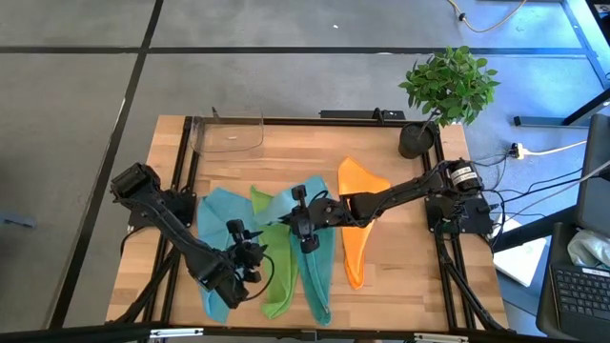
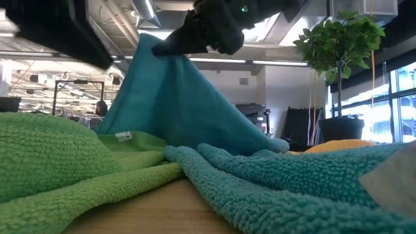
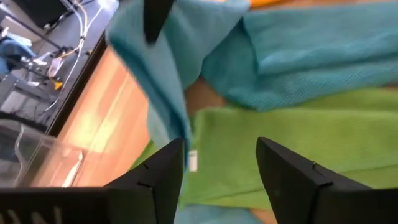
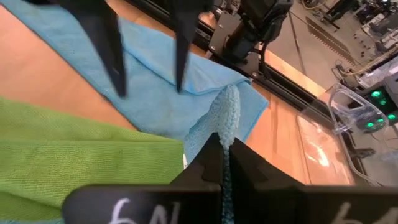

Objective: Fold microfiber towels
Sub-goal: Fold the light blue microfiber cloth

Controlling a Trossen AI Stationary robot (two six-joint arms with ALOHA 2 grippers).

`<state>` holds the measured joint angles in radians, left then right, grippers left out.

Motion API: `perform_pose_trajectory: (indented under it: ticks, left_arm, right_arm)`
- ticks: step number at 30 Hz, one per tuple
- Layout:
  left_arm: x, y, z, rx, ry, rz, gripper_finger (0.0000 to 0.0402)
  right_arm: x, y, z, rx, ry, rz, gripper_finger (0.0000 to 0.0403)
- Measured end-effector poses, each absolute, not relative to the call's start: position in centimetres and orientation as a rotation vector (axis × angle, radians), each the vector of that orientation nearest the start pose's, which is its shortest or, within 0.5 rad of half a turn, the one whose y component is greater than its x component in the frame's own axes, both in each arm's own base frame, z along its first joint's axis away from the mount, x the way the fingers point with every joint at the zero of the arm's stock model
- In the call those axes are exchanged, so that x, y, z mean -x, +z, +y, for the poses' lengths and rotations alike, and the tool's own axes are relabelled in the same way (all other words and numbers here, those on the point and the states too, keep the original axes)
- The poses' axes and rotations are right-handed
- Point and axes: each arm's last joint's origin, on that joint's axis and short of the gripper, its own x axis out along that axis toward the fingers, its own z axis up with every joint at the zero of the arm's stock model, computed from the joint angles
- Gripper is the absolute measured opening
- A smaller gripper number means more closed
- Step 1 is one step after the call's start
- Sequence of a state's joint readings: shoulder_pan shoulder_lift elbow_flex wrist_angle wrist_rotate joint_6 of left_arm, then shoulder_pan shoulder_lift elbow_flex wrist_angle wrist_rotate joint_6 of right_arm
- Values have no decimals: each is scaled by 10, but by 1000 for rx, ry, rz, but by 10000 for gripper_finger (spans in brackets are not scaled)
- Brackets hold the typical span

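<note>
From above, the right hand (image 1: 307,232) reaches to the middle of the worktop (image 1: 286,143) and pinches a corner of the teal towel (image 1: 315,272), whose length trails away from it toward the front edge. The lime green towel (image 1: 276,276) lies just beside and partly under that cloth, a light blue towel (image 1: 221,214) spreads beyond the left hand (image 1: 250,267), and the orange towel (image 1: 357,229) rests on the right hand's far side, under its arm. The step in hand looks like the opening of a fold: one corner raised, the rest still flat.

At table height, the teal towel (image 2: 188,110) hangs as a taut tent from the right hand (image 2: 195,36), its fuzzy pile draping over the green towel (image 2: 58,156) below.

The left wrist view shows the left hand (image 3: 221,165) with its jaws about half open and empty, poised just over the green cloth (image 3: 298,124), with the lifted teal fabric (image 3: 161,81) immediately ahead.

The right wrist view shows the right hand (image 4: 225,149) clamped tight on a bunched ridge of teal, the blue towel (image 4: 155,93) flat beyond it.

Next, the left hand probably needs to take a second corner so the edge can be carried over evenly.
</note>
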<state>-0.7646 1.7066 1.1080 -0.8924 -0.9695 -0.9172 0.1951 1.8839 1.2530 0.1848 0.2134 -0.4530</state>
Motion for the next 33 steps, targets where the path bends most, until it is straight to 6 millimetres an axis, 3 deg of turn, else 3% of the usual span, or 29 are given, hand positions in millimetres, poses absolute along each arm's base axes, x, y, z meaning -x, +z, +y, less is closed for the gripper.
perform_pose_trajectory:
  ticks: [16, 33]
  left_arm:
    - [-219, 146, -167, -258, 627, 655, 202]
    - [-242, 134, -124, -272, 759, 658, 201]
  right_arm:
    - [-416, 220, 74, 559, 76, 408, 6]
    - [-416, 222, 74, 577, 81, 390, 6]
